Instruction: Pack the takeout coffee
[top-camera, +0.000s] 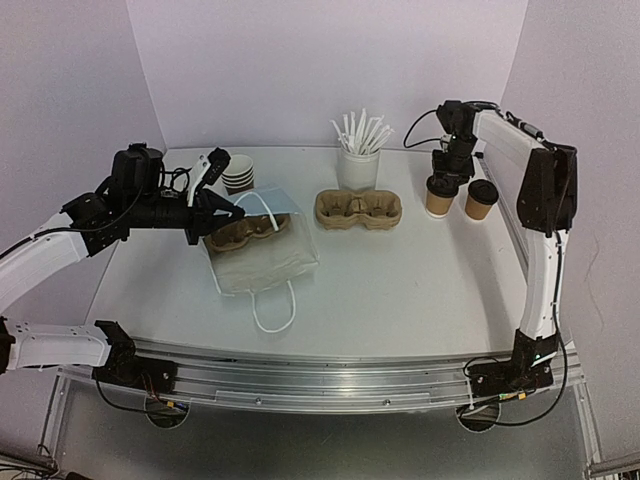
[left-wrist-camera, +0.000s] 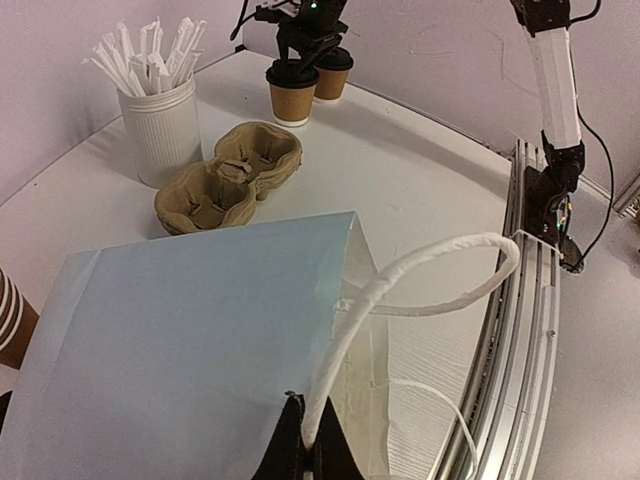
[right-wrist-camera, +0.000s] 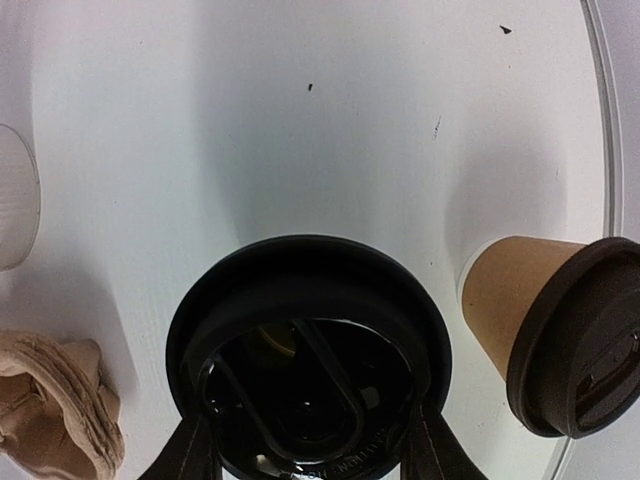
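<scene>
My right gripper (top-camera: 447, 178) (right-wrist-camera: 310, 458) is shut on the round black lid (right-wrist-camera: 310, 340) of a brown paper cup (top-camera: 437, 198) at the back right; its fingers grip the lid's two sides. A second lidded brown cup (top-camera: 481, 200) (right-wrist-camera: 550, 330) stands just to its right. One tan pulp carrier (top-camera: 358, 208) (left-wrist-camera: 230, 175) sits mid-table. Another carrier (top-camera: 245, 232) lies inside the white paper bag (top-camera: 268, 255) (left-wrist-camera: 200, 340). My left gripper (top-camera: 225, 212) (left-wrist-camera: 307, 445) is shut on the bag's white handle (left-wrist-camera: 400, 280) and holds the bag's upper side up.
A white cup of white sticks (top-camera: 358, 165) (left-wrist-camera: 160, 120) stands behind the middle carrier. A stack of brown cups (top-camera: 238, 172) stands at the back left. The bag's other handle (top-camera: 275, 310) lies loose toward the front rail (top-camera: 320, 385). Walls close in on three sides.
</scene>
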